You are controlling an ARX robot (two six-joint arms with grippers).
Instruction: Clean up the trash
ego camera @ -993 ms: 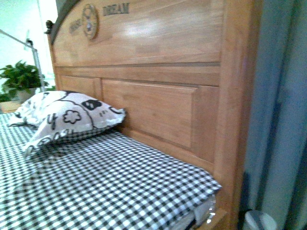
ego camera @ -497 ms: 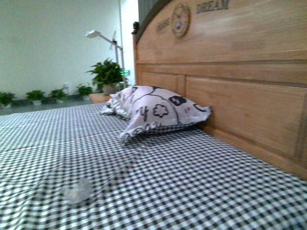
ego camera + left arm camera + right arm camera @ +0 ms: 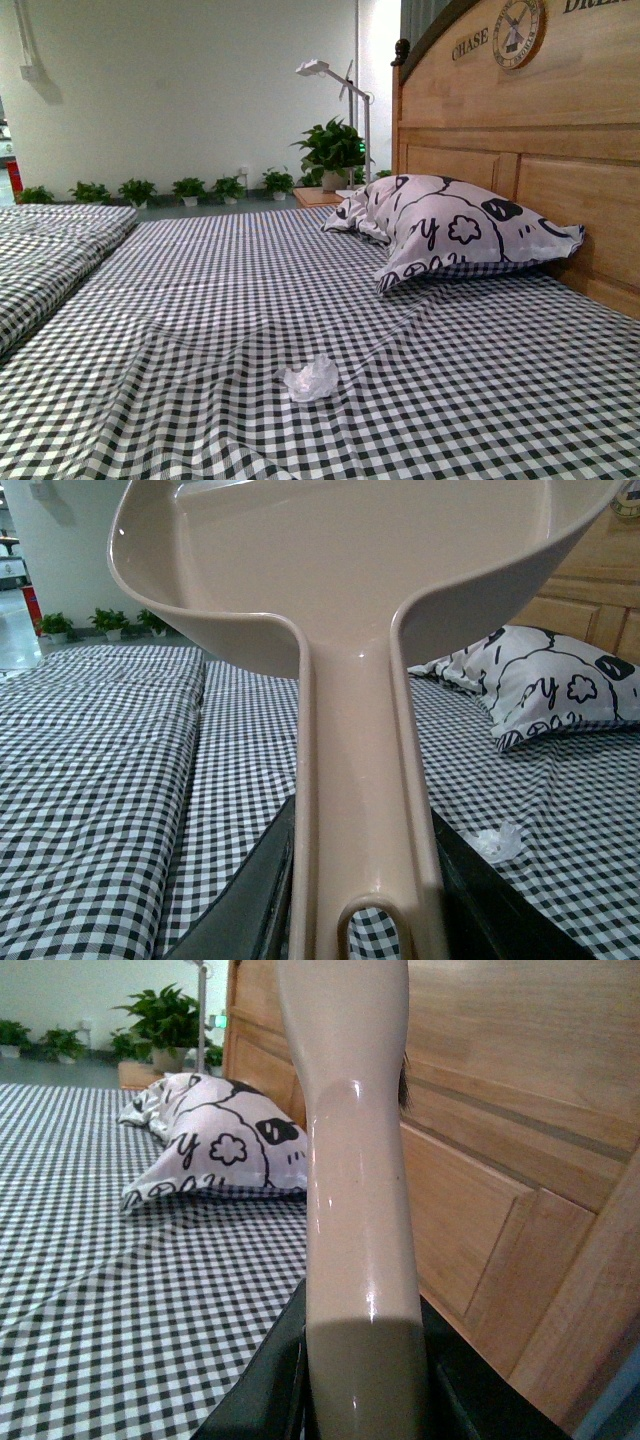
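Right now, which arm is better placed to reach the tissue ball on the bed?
Left, probably. The left gripper holds the dustpan, and the tissue ball shows close by in its wrist view. The right wrist view shows only a beige handle, pillow and headboard.

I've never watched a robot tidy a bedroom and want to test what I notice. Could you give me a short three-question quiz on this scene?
1. True or false: the trash rests on the pillow.
2. Fill in: the left gripper is shut on the handle of a pinkish-beige ____.
3. Choose: the right gripper grips A) a beige handle, B) a plant pot, C) nothing.

Key
1. False: it lies on the checked sheet, apart from the pillow.
2. dustpan
3. A
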